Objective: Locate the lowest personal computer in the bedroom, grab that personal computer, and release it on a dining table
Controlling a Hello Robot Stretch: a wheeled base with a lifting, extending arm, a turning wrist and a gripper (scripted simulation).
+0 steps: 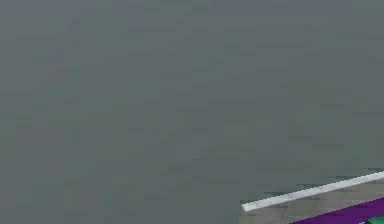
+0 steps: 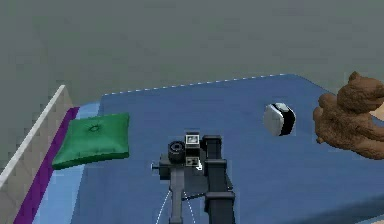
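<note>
**Gripper over a blue bed, computer's place unclear**

Where the personal computer lies cannot be told from these views. In the arm side view the gripper [image 2: 168, 165] stands at the far end of the dark arm [image 2: 215, 190], which rises from the bottom edge. It sits just left of the two small white squares with black marks [image 2: 192, 141]. Whether its fingers are spread or pressed together cannot be told, nor whether it holds anything, since its far end is hard to make out against the cover.

Behind the gripper spreads a bed [image 2: 250, 100] with a blue cover. A green pillow [image 2: 95, 140] lies flat on it to the gripper's left. To the right, well apart from the gripper, sits a small white and black object [image 2: 279, 119]. Beyond that, a brown plush toy [image 2: 350, 112] sits at the picture's right edge.

A purple strip [image 2: 45, 170] and a pale rail [image 2: 35, 135] run along the bed's left side. Above the bed is a grey wall [image 2: 150, 40].

The forward view faces a grey wall surface [image 1: 150, 100], with a slanting white edge [image 1: 310, 192] and a purple patch [image 1: 350, 213] in its lower right corner.
</note>
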